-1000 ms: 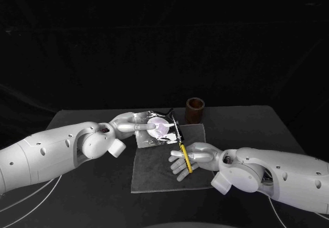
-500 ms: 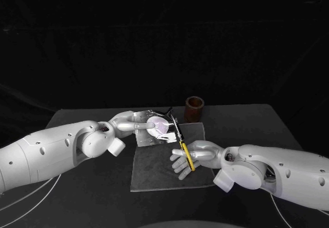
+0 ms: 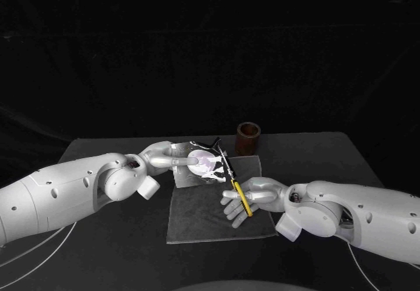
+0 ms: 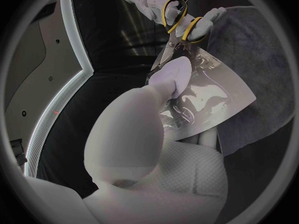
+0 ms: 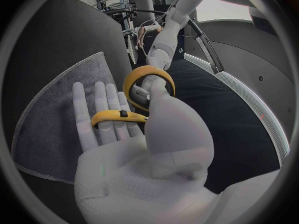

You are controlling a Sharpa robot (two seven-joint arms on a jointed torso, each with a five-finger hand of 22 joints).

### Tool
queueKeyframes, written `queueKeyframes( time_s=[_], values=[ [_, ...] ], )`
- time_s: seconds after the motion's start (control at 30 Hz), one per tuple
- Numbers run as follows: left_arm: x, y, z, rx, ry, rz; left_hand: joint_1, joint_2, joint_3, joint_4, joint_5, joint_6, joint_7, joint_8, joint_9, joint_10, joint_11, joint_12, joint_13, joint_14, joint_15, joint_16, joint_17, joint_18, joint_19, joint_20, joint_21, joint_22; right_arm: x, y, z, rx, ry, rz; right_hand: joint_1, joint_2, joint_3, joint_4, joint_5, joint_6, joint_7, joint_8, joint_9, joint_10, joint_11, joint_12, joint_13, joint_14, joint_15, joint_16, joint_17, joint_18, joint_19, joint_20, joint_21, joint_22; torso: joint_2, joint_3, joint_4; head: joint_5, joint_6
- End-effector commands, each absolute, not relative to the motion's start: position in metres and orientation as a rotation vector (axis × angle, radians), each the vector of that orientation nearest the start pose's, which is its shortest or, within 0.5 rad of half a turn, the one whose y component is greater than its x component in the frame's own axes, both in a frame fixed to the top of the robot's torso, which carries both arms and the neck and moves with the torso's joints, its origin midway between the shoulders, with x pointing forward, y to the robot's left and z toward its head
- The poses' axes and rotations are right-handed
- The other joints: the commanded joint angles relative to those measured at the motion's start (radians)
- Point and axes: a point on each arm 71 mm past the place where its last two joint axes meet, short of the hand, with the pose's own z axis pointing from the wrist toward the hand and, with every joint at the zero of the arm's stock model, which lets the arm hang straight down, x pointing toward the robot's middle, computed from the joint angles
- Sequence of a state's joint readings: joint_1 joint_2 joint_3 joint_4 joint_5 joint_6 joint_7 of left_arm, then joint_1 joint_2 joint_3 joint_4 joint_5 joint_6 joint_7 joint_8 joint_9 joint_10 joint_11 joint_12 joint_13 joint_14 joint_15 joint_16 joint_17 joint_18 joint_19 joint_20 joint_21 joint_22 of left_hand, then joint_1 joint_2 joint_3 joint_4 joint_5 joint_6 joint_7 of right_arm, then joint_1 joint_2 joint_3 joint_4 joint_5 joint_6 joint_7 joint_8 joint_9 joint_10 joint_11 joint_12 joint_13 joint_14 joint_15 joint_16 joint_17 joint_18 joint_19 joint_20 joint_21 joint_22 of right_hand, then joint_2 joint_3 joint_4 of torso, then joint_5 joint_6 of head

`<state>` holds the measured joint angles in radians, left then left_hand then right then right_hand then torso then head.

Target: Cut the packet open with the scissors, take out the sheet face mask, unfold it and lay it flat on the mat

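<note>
My left hand [image 3: 168, 159] holds the silver packet [image 3: 196, 163] upright above the far edge of the grey mat [image 3: 210, 221]. In the left wrist view its thumb [image 4: 171, 77] presses on the shiny packet [image 4: 209, 92]. My right hand [image 3: 251, 197] holds the yellow-handled scissors [image 3: 238, 193] with fingers through the loops [image 5: 148, 82], the other fingers spread over the mat [image 5: 50, 119]. The dark blades [image 4: 164, 57] meet the packet's edge on the side toward my right hand [image 4: 146, 0]. The face mask is visible inside the packet.
A brown cylindrical cup [image 3: 249, 139] stands just beyond the mat's far right corner, close behind the scissor tips. Bare black table [image 3: 105, 242] lies to both sides of the mat.
My right hand has turned slightly and its forearm has shifted, tilting the scissors a little while the blades stay at the packet's edge. The left hand keeps the packet where it was.
</note>
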<state>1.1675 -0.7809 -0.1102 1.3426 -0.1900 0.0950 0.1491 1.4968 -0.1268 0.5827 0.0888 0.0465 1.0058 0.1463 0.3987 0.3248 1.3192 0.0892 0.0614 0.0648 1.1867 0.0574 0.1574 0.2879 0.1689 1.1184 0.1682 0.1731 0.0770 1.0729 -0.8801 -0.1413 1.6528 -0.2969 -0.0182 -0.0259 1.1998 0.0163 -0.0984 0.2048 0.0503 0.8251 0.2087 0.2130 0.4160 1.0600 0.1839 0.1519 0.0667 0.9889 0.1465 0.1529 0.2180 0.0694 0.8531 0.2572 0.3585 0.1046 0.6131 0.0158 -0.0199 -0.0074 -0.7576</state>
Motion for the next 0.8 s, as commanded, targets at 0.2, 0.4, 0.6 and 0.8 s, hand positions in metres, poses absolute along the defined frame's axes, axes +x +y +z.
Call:
queueKeyframes(
  time_s=[0.2, 0.4, 0.6, 0.8],
  values=[
    [0.4859, 0.2056, -0.2469, -0.921, 2.019, -1.498, -0.008, 0.007, 0.007, -0.009, 0.003, 0.002, 0.003, 0.005, 0.076, 0.006, -0.001, 0.004, 0.001, 0.008, 0.003, -0.005, 0.003, 0.013, -0.006, -0.002, 0.005, 0.002, 0.3995, -0.1725, -0.2782, 0.924, 2.272, 1.389, 0.050, 0.040, -0.060, 0.006, 0.002, 0.047, 0.006, 0.041, 0.011, 0.074, -0.031, 0.042, 0.008, 0.066, -0.027, 0.050, 0.009, 0.115, 0.051, -0.024, 0.030, 0.011, 0.000, -0.0007, 0.0003, 0.000, -0.002],
    [0.4860, 0.2061, -0.2469, -0.923, 2.017, -1.496, -0.010, 0.007, 0.008, -0.011, 0.003, 0.003, 0.003, 0.005, 0.077, 0.006, -0.001, 0.004, 0.001, 0.009, 0.003, -0.006, 0.003, 0.013, -0.006, -0.002, 0.006, 0.002, 0.4019, -0.1743, -0.2776, 0.927, 2.237, 1.378, 0.125, 0.099, -0.108, 0.008, 0.001, 0.150, -0.060, 0.108, 0.055, 0.217, -0.096, 0.102, 0.047, 0.192, -0.085, 0.121, 0.068, 0.116, 0.132, -0.074, 0.090, 0.039, 0.000, -0.0005, 0.0000, 0.000, -0.001],
    [0.4861, 0.2067, -0.2469, -0.925, 2.016, -1.495, -0.011, 0.007, 0.009, -0.011, 0.003, 0.003, 0.003, 0.005, 0.077, 0.007, -0.001, 0.004, 0.001, 0.009, 0.003, -0.006, 0.003, 0.013, -0.006, -0.002, 0.006, 0.002, 0.4036, -0.1768, -0.2773, 0.927, 2.216, 1.369, 0.190, 0.145, -0.158, 0.026, -0.001, 0.231, -0.120, 0.171, 0.123, 0.338, -0.153, 0.155, 0.103, 0.293, -0.138, 0.189, 0.148, 0.115, 0.200, -0.125, 0.154, 0.074, 0.000, 0.0000, -0.0002, 0.000, -0.002],
    [0.4862, 0.2066, -0.2469, -0.926, 2.016, -1.495, -0.011, 0.007, 0.009, -0.011, 0.003, 0.003, 0.003, 0.005, 0.077, 0.007, -0.001, 0.004, 0.001, 0.009, 0.003, -0.006, 0.003, 0.013, -0.006, -0.002, 0.006, 0.002, 0.4032, -0.1767, -0.2772, 0.923, 2.220, 1.376, 0.207, 0.157, -0.220, 0.054, -0.001, 0.212, -0.116, 0.178, 0.163, 0.329, -0.151, 0.147, 0.128, 0.279, -0.137, 0.190, 0.190, 0.110, 0.192, -0.130, 0.168, 0.087, 0.000, 0.0004, -0.0005, -0.001, -0.002]
  ],
)
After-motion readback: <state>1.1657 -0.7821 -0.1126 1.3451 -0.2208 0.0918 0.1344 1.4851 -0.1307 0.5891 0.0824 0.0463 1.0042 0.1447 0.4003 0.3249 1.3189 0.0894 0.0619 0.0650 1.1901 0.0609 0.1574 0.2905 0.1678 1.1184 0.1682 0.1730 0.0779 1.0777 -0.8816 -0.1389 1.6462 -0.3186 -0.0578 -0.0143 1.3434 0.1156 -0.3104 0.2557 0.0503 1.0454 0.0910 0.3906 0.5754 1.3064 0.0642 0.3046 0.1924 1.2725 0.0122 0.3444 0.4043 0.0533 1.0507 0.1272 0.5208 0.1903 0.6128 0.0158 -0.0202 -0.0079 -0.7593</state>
